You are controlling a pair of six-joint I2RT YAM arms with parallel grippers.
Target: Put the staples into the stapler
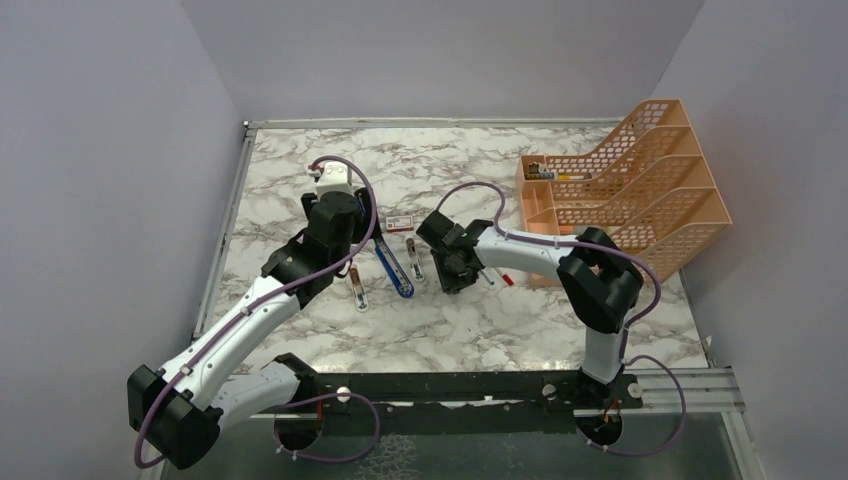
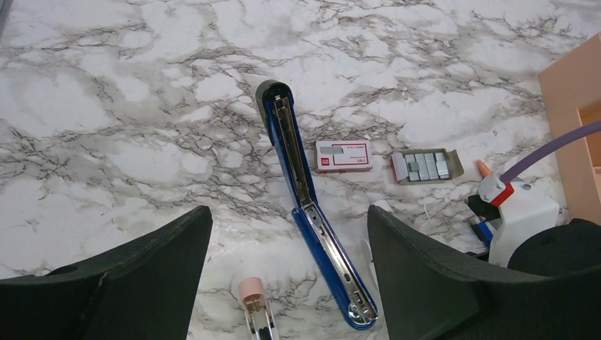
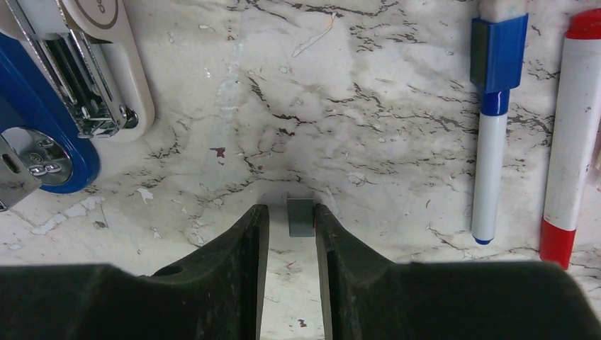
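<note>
The desk [image 2: 106, 106] is showing a smooth, marble-patterned face with a faint sheen. The stapler [image 2: 306, 205] is gleaming in glossy blue plastic, its inner channel [image 2: 294, 152] shining as bare metal. Just beside the stapler, the staples [image 2: 427, 166] are glinting as grey metal in a matt card tray [image 2: 453, 164], and the printed sleeve [image 2: 344, 155] is looking like smooth card. The left fingers [image 2: 135, 276] and right fingers [image 3: 220, 283] are looking like matt black plastic.

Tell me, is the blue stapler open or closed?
Open. In the left wrist view the stapler lies spread out long on the table, both halves end to end, with its silver channel showing.
</note>
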